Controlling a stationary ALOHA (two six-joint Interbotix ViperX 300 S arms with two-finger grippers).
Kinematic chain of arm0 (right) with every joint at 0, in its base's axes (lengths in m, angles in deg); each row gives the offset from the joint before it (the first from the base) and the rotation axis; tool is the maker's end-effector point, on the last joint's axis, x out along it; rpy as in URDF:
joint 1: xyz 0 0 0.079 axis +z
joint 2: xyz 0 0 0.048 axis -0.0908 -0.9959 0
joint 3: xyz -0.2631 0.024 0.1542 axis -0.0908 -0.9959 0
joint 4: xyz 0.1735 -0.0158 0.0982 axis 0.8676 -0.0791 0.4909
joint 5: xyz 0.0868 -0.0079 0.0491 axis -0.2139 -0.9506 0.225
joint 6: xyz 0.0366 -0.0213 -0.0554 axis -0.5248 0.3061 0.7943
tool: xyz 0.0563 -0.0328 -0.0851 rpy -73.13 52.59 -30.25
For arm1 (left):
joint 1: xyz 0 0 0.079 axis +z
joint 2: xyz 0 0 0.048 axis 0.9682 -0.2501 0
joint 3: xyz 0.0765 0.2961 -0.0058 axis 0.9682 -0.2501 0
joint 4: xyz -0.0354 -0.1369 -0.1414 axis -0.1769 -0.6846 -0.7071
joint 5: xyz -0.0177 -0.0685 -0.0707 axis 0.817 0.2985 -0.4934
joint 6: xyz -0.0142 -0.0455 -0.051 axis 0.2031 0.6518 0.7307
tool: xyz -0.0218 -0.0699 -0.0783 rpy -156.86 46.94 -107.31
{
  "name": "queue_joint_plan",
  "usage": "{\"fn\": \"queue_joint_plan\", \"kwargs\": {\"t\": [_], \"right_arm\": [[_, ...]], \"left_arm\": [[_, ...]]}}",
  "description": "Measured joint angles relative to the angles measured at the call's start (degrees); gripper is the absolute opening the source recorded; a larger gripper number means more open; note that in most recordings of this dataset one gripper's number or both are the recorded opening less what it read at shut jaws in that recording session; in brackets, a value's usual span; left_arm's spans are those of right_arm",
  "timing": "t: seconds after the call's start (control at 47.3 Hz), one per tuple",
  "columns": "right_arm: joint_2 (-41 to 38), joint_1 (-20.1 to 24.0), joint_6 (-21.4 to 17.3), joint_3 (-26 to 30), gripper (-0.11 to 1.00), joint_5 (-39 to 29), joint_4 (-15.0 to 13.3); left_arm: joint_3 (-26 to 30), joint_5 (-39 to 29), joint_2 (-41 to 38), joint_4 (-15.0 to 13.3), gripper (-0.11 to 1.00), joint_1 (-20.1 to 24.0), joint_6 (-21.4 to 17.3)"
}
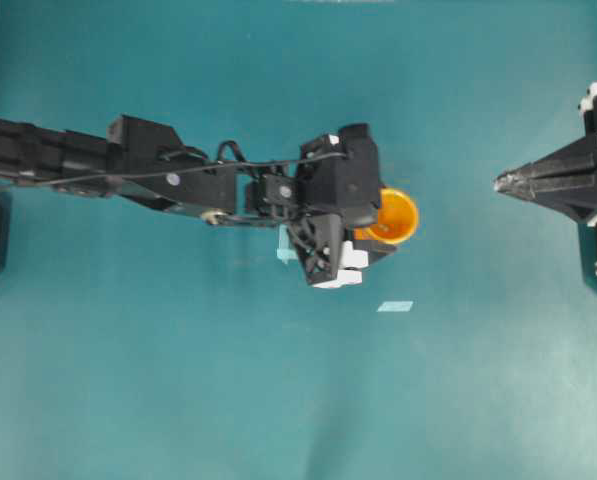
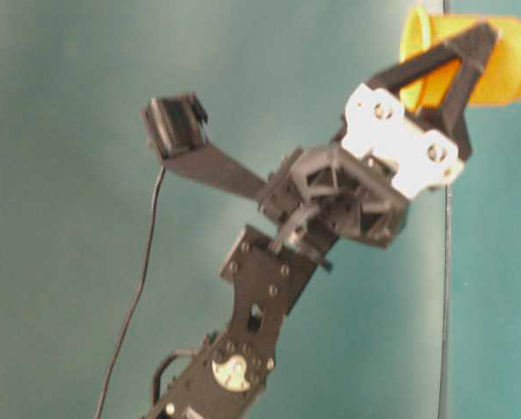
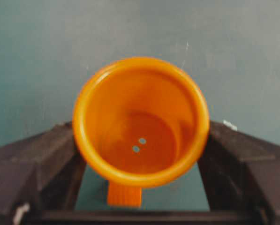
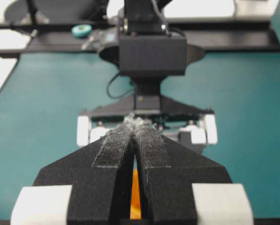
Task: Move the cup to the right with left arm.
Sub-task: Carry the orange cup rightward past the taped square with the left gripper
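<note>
Count of items on the teal table (image 1: pixel 178 380), overhead view:

- Cups: one. Orange cup (image 1: pixel 396 215), just right of table centre.
- Robot arms: two. Left arm (image 1: pixel 128 165) reaches in from 9 o'clock; the second enters at 3 o'clock.
- Grippers: two, one per arm. Left gripper (image 1: pixel 383 232) at centre; right gripper (image 1: pixel 503 181) at 3 o'clock.
- Pale tape marks on the table: two. One mark (image 1: pixel 395 306) at 5 o'clock of the cup; one mark (image 1: pixel 286 254) at 8 o'clock of it, partly hidden under the left gripper.
- Small holes in the cup floor, left wrist view: two holes (image 3: pixel 139 145), set diagonally.
</note>
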Motion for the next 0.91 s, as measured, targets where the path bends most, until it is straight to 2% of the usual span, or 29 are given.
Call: {"fn": "queue_joint_plan", "kwargs": {"t": [0.486, 0.909], "right_arm": [[0.0, 0.0, 0.1, 0.0, 0.00, 0.0, 0.0], [0.0, 0.0, 0.1, 0.0, 0.00, 0.0, 0.0]], "left_arm": [[9.4, -1.5, -6.6, 0.0, 0.70, -0.1, 0.0], [15.3, -2.5, -11.1, 0.0, 0.70, -0.6, -0.1]]}}
